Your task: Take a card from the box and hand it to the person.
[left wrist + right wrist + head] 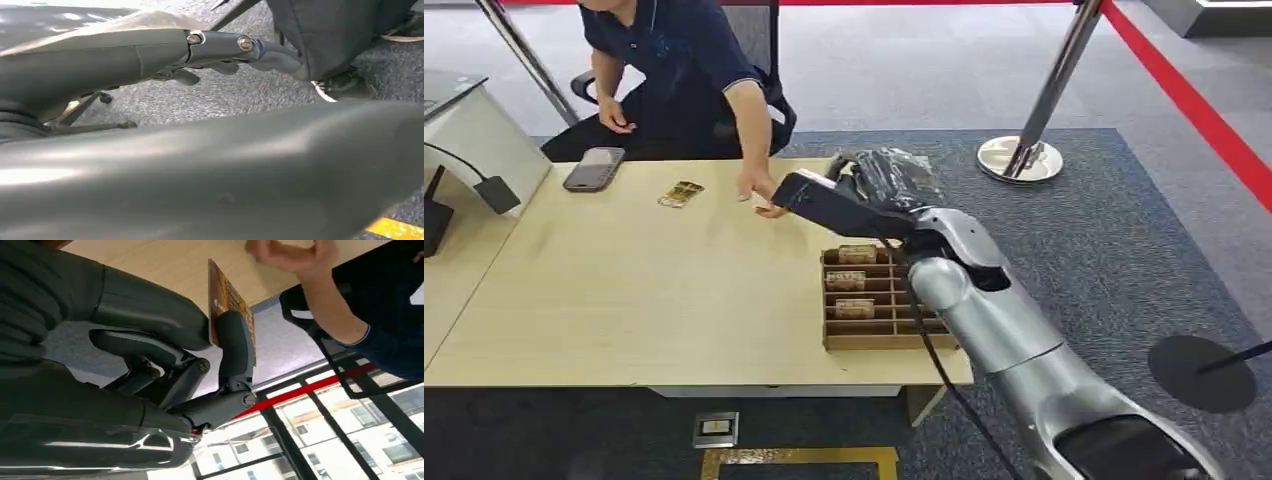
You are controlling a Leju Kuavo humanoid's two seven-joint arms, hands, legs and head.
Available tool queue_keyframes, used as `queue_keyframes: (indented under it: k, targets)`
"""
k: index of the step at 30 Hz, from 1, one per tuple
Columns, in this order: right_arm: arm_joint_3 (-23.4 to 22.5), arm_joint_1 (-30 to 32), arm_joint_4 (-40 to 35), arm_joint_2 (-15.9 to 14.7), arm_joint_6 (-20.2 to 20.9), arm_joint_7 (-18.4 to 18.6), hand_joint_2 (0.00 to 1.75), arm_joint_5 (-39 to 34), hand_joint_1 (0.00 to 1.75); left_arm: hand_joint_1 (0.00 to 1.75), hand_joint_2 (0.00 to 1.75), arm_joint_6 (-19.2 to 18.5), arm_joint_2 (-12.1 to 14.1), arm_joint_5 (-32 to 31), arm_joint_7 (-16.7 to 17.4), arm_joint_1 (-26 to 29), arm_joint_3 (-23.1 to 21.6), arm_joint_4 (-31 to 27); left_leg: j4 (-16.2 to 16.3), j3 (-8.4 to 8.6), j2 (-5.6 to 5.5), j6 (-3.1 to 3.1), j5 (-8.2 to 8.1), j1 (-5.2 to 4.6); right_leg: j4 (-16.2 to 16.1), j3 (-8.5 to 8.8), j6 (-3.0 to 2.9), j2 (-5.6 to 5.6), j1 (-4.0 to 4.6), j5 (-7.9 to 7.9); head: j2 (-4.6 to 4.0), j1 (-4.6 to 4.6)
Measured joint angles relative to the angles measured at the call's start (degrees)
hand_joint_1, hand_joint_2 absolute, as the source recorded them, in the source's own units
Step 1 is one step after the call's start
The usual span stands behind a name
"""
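Observation:
My right hand (854, 190) reaches over the table's far edge, just above the wooden box (884, 343). In the right wrist view its thumb and a finger (234, 345) pinch a brown printed card (227, 292), held on edge. The person's hand (762, 195) is held out above the table close in front of my hand, and it is curled beyond the card (285, 252) in the wrist view. The box has several slots, with three cards (856, 282) lying in its left column. My left hand (240, 47) hangs low over grey carpet, fingers stretched out and holding nothing.
The person sits on a chair behind the light wooden table (624, 300). Another card (681, 192) and a phone (594, 168) lie on the far side of the table. A stanchion base (1020, 158) with red belt stands at the back right. A white device (474, 140) sits far left.

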Motion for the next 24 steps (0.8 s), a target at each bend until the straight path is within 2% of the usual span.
queue_keyframes:
  k: [13, 14, 15, 16, 17, 19, 20, 24]
  targets:
    - [1.66, -5.91, 11.79, 6.27, 1.03, 0.11, 1.75, -1.73, 1.52, 0.0, 0.0, 0.04, 0.0, -0.81, 1.16, 0.01, 0.04, 0.0, 0.0, 0.0, 0.0, 0.0, 0.0, -0.01, 0.0, 0.0, 0.0, 0.0, 0.0, 0.0, 0.0, -0.02]
    - [1.77, -6.04, 12.41, 6.56, 1.03, 0.24, 1.75, -1.75, 1.48, 0.0, 0.0, 0.07, 0.0, -0.87, 1.16, -0.01, 0.04, 0.0, 0.0, 0.0, 0.0, 0.0, 0.0, -0.01, 0.0, 0.0, 0.0, 0.0, 0.0, 0.0, 0.0, -0.02]
    - [1.92, -6.28, 13.39, 6.97, 1.03, 0.44, 1.75, -1.73, 1.34, 0.0, 0.0, 0.07, 0.0, -0.87, 1.22, -0.01, 0.04, 0.0, 0.0, 0.0, -0.01, 0.0, 0.0, -0.01, 0.0, -0.01, 0.0, 0.0, 0.0, 0.0, 0.0, -0.02]
    - [1.99, -6.49, 14.22, 7.23, 1.0, 0.55, 1.75, -1.7, 1.34, 0.0, 0.0, 0.09, 0.0, -0.87, 1.22, -0.03, 0.02, 0.0, 0.0, 0.0, -0.01, 0.0, 0.0, -0.01, 0.0, -0.01, 0.0, 0.0, 0.0, 0.0, 0.0, -0.02]
    - [2.07, -6.63, 15.12, 7.47, 0.9, 0.65, 1.75, -1.53, 0.0, 0.0, 0.0, 0.09, 0.0, -0.87, 1.24, -0.06, 0.02, 0.0, 0.0, -0.01, 0.0, 0.0, 0.0, -0.01, 0.0, -0.01, 0.0, 0.0, 0.0, 0.0, 0.0, -0.02]
    - [2.45, -6.68, 16.28, 7.93, 0.5, 0.92, 1.75, -1.09, 0.0, 0.0, 0.0, 0.09, -0.02, -0.87, 1.44, -0.04, 0.04, 0.0, 0.0, -0.01, -0.01, 0.0, 0.0, 0.0, -0.01, -0.01, 0.0, 0.0, 0.0, 0.0, 0.0, -0.02]
    - [2.62, -6.69, 16.78, 8.17, 0.15, 0.98, 0.0, -0.83, 0.0, 0.0, 0.0, 0.13, 0.0, -0.87, 1.44, -0.04, 0.04, 0.0, 0.0, 0.0, -0.01, 0.0, 0.0, 0.0, -0.01, -0.01, 0.0, 0.0, 0.0, 0.0, 0.0, -0.02]
    - [3.08, -6.7, 18.44, 8.7, -1.74, 1.05, 0.0, -0.33, 0.0, 0.0, 0.0, 0.15, -0.02, -0.79, 1.64, -0.02, 0.04, 0.0, 0.0, -0.01, -0.01, 0.0, 0.0, -0.01, -0.01, -0.01, 0.0, 0.0, 0.0, 0.0, 0.0, -0.02]
